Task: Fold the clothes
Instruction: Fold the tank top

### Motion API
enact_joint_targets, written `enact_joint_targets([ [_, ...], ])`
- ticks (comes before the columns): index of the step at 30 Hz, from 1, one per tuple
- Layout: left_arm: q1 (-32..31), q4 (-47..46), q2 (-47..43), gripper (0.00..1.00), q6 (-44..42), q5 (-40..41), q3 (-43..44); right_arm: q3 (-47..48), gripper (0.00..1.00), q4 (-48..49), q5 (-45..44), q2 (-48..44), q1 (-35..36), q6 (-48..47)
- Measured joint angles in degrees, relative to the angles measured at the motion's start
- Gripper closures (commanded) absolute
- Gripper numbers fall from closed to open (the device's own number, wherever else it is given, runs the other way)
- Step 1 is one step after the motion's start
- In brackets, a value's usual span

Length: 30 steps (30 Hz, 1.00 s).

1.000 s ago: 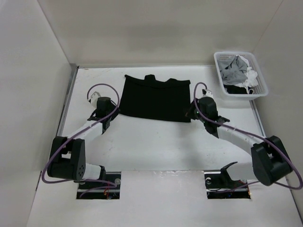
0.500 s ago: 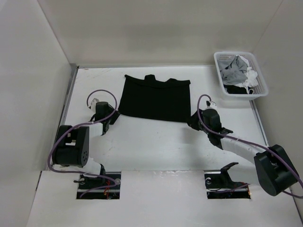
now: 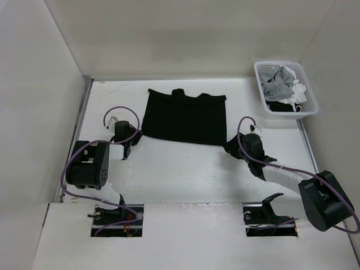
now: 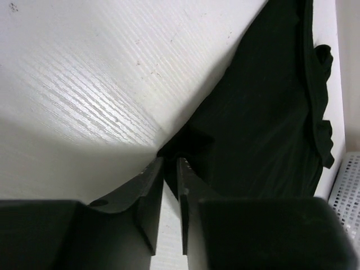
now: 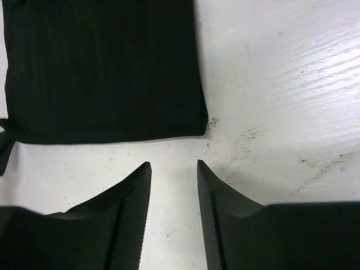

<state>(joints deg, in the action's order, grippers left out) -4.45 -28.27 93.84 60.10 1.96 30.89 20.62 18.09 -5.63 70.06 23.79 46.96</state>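
The clothes are one black top lying flat at the back middle of the white table, straps toward the back wall. My left gripper is at its near left corner. In the left wrist view the left gripper stands nearly shut, with the corner of the clothes between its tips. My right gripper sits just short of the near right corner. In the right wrist view the right gripper is open over bare table, and the clothes end just ahead of it.
A white lattice basket holding grey and white garments stands at the back right, and its wall shows in the left wrist view. White walls close in the table on the left, back and right.
The right gripper has opened, come down by the near right corner and drawn back toward me. The left gripper has narrowed onto the near left corner while its arm folded back.
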Motion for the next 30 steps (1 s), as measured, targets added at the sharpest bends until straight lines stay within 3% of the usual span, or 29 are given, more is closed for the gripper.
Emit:
enact_joint_targets([
  [4,0.31,-0.37,0.48,0.98,0.44,-0.02,-0.09,-0.02,0.53,0.00,-0.44,0.50,-1.14,1.44],
  [17,0.28,-1.99,-2.34,1.00,0.83,0.87,-3.93,1.77,0.54,2.69,-1.44,9.18,-1.66,8.15],
  [21,0.28,-2.01,-2.34,1.00,0.83,0.85,-3.93,3.56,0.68,4.66,-1.46,12.90,-1.66,9.81],
  [26,0.31,-2.45,-2.34,1.00,0.83,0.81,-4.13,4.79,0.95,7.43,-1.99,17.05,-1.66,12.28],
  [30,0.33,-2.16,-4.42,1.00,0.83,0.79,-5.14,4.96,1.00,10.03,-2.12,18.75,-1.70,13.25],
])
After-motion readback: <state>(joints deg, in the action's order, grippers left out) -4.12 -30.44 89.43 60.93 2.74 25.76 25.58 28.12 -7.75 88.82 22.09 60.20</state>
